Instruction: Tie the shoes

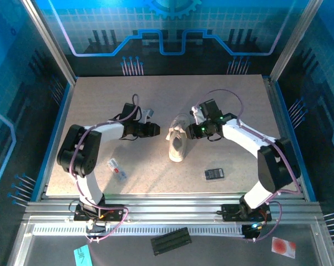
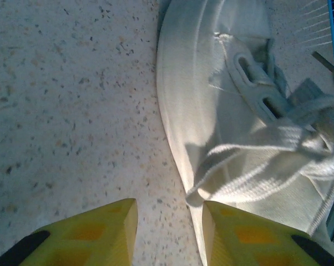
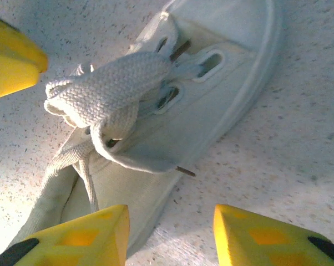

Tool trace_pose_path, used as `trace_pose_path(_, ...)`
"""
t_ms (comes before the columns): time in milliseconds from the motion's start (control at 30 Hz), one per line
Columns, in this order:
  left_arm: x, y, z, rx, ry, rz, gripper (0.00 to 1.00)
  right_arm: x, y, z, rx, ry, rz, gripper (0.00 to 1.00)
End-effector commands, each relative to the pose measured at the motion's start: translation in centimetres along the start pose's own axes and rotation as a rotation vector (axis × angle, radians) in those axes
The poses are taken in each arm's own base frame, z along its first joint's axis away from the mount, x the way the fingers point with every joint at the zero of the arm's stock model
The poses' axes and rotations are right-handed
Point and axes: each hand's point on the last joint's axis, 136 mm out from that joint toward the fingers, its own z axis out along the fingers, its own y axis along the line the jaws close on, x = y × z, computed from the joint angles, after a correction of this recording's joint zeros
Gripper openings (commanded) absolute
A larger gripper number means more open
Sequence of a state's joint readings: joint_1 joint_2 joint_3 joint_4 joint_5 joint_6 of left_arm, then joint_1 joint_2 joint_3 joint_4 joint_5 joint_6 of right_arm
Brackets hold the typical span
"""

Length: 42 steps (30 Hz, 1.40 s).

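Shoe: the little white shoe [image 1: 177, 145] sits in the middle of the table [image 1: 239, 100], right between the two grippers
Which way it lies: its long side runs from the near edge toward the back, so each gripper faces one side of it
Laces: the laces [image 3: 100, 94] lie in a loose bunch on top of the shoe, and one loop [image 2: 239, 180] hangs down the side by the left arm (it does not look like a tight bow to me)
Left gripper: the left gripper [image 1: 157, 129] is just beside the shoe, its fingers [image 2: 100, 233] spread apart with nothing pinched; the loop lies just ahead of the gap
Right gripper: the right gripper [image 1: 190, 132] is also spread and pinching nothing, low over the other side of the shoe, with the lace bunch just in front of it
Who is nearer: both are very close; I can't pick one
Room around: lots of bare table behind the shoe; a small black box [image 1: 214, 174] and a flat packet [image 1: 117, 169] lie nearer the arms, well apart from it
Next, I think: each gripper must reach forward a little to the laces
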<state>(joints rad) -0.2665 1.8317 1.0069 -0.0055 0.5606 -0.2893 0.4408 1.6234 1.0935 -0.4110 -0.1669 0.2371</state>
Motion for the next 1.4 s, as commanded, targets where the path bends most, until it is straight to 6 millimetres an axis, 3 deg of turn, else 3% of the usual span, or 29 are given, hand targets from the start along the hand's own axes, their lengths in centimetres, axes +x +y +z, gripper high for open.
trace_pose_path(0, -2.0, -1.3, 0.6, 0.073, -0.023, 0.039, 0.36, -0.5, 2.0, 1.3, -0.091, -0.023, 0.001, 0.44)
trace_pose_path(133, -2.0, -1.2, 1.9, 0.109, 0.001, 0.041, 0.36, -1.5, 1.5, 2.2, -0.082, -0.028, -0.002, 0.44)
trace_pose_path(300, -1.6, -1.7, 3.5, 0.151, 0.044, 0.052, 0.36, -2.0, -0.9, 3.3, -0.009, 0.001, 0.036, 0.43)
trace_pose_path(433, -0.7, -2.3, 3.9, 0.181, 0.074, 0.052, 0.36, -2.4, -2.0, 3.0, 0.011, -0.005, 0.047, 0.43)
trace_pose_path(633, 1.4, -4.1, 2.4, 0.223, 0.106, 0.036, 0.36, -2.4, -1.8, 0.5, 0.022, -0.031, 0.041, 0.45)
trace_pose_path(800, 3.3, -6.0, 0.8, 0.261, 0.122, 0.011, 0.36, -1.2, -1.6, -1.1, 0.029, -0.033, 0.07, 0.46)
trace_pose_path(1067, 3.9, -9.2, -0.5, 0.277, 0.105, 0.03, 0.37, 0.5, -0.9, -1.3, -0.014, -0.016, 0.151, 0.46)
trace_pose_path(1267, 3.6, -7.2, -2.0, 0.122, 0.027, 0.052, 0.4, 1.4, 0.0, -0.4, -0.042, -0.005, 0.244, 0.46)
trace_pose_path(1367, 4.0, -5.6, -3.0, 0.016, 0.002, 0.073, 0.41, 2.0, -1.1, 0.2, -0.024, -0.004, 0.284, 0.46)
